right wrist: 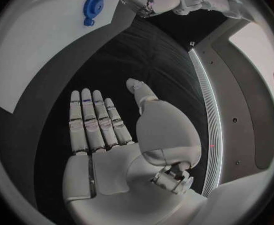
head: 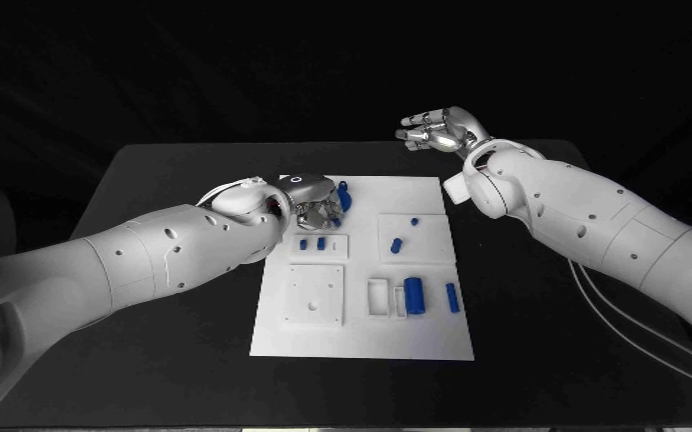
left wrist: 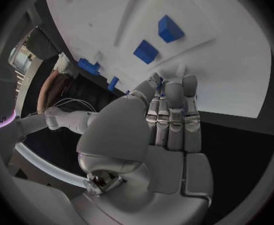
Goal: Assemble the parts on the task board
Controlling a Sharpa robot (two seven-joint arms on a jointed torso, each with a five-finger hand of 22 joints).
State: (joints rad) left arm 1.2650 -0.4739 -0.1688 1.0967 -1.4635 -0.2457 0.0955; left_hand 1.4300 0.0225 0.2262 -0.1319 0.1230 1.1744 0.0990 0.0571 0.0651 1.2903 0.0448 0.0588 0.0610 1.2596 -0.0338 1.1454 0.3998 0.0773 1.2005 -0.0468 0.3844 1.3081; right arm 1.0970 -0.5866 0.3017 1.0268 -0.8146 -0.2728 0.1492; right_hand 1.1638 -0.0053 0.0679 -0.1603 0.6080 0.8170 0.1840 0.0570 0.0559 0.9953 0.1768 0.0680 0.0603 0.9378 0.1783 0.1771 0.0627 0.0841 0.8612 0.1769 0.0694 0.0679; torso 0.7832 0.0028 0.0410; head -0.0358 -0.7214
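Note:
The white task board (head: 364,337) lies mid-table. My left hand (head: 312,209) hovers over its far left corner, fingers pointing down beside a blue gear. In the left wrist view its thumb is closed against the fingers (left wrist: 173,110) with a sliver of blue part (left wrist: 161,87) pinched between them. Two short blue pegs (head: 312,245) stand in a raised square just nearer. My right hand (head: 438,131) hangs beyond the board's far right corner; its fingers (right wrist: 93,120) are stretched flat and it holds nothing. The blue gear (right wrist: 93,7) sits on the board.
More blue parts are on the board: two small ones (head: 397,245) on the right square, a block (head: 414,295) and a slim bar (head: 451,297) near the front right. A white square plate (head: 316,295) sits front left. Black table (head: 159,172) surrounds the board.

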